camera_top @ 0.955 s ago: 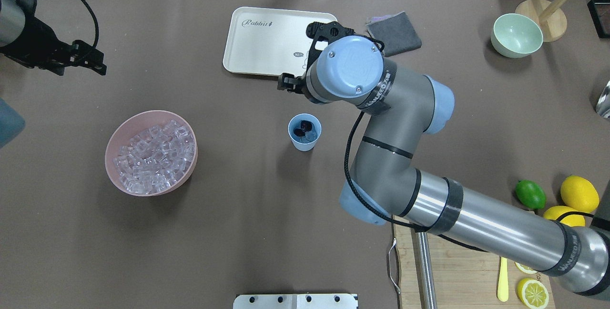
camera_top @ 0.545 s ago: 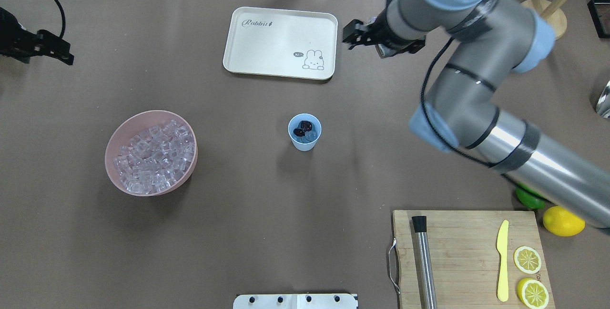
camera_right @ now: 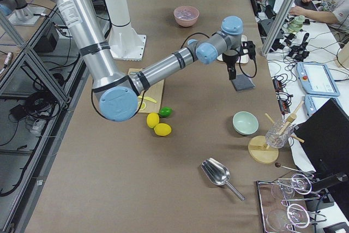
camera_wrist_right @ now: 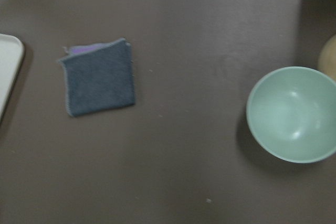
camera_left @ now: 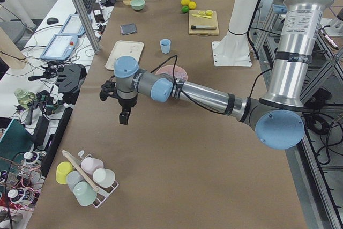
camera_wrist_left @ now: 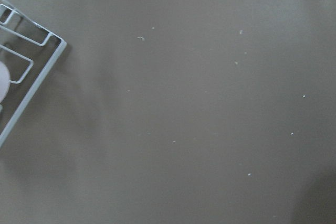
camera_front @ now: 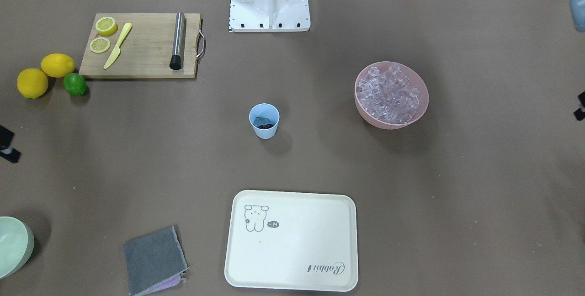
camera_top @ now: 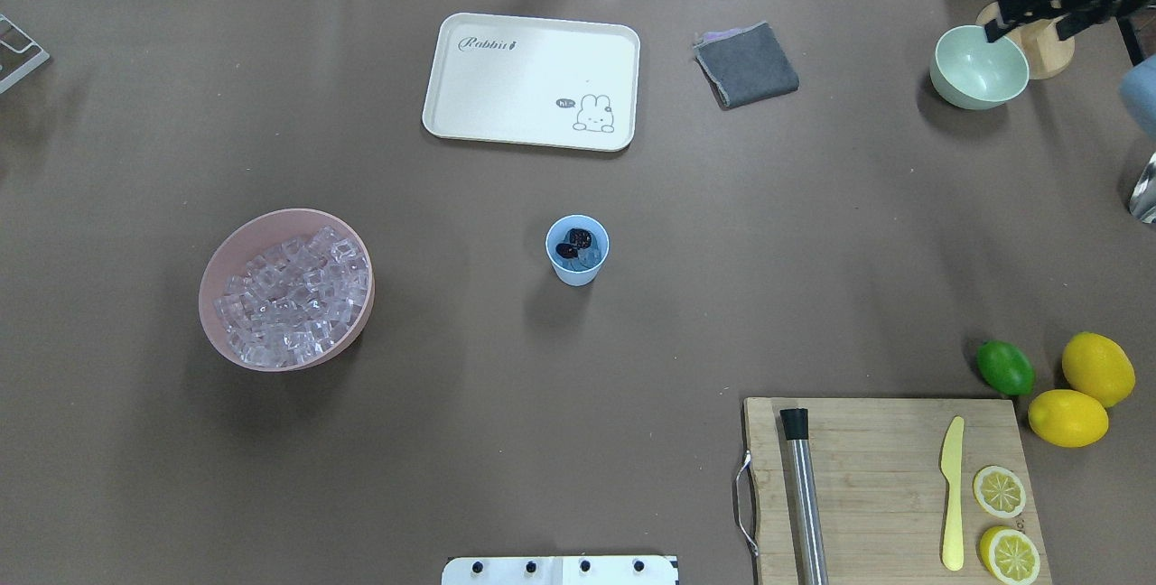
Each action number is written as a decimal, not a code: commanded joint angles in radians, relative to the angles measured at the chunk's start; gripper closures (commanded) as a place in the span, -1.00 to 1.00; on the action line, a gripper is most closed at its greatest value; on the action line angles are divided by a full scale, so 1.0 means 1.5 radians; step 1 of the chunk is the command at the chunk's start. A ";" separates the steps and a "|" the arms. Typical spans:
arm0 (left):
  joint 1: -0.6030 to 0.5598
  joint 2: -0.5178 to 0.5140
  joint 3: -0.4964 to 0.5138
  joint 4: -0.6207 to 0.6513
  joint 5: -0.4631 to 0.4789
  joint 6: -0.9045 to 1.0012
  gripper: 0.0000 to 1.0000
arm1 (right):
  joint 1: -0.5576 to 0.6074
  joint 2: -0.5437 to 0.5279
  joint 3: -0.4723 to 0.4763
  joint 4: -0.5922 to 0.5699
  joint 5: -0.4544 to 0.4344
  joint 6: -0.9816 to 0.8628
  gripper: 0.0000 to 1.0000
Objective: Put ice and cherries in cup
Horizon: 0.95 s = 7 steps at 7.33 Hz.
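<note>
The left gripper (camera_left: 123, 115) hangs over bare table far to the left, and its fingers stand wide open. The pink bowl (camera_top: 287, 213) is heaped with ice (camera_top: 293, 296). In the middle, the cup (camera_top: 573, 276) holds the cherries (camera_top: 572, 244) beside a cube or two. The right gripper (camera_top: 1039, 3), at the far corner, looks spread and empty (it is blurred). The job looks about done. Any further cube should be pinched singly and dropped from low over the rim, so the light cup stays upright.
</note>
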<state>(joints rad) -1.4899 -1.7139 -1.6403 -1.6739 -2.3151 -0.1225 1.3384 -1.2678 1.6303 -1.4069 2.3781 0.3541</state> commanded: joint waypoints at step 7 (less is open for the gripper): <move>-0.145 0.045 0.102 0.004 -0.047 0.222 -0.95 | 0.147 -0.081 -0.084 0.001 0.099 -0.292 -0.98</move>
<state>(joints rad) -1.6971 -1.6361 -1.4826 -1.6715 -2.3835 0.2103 1.5539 -1.3934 1.5115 -1.4032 2.5259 -0.0794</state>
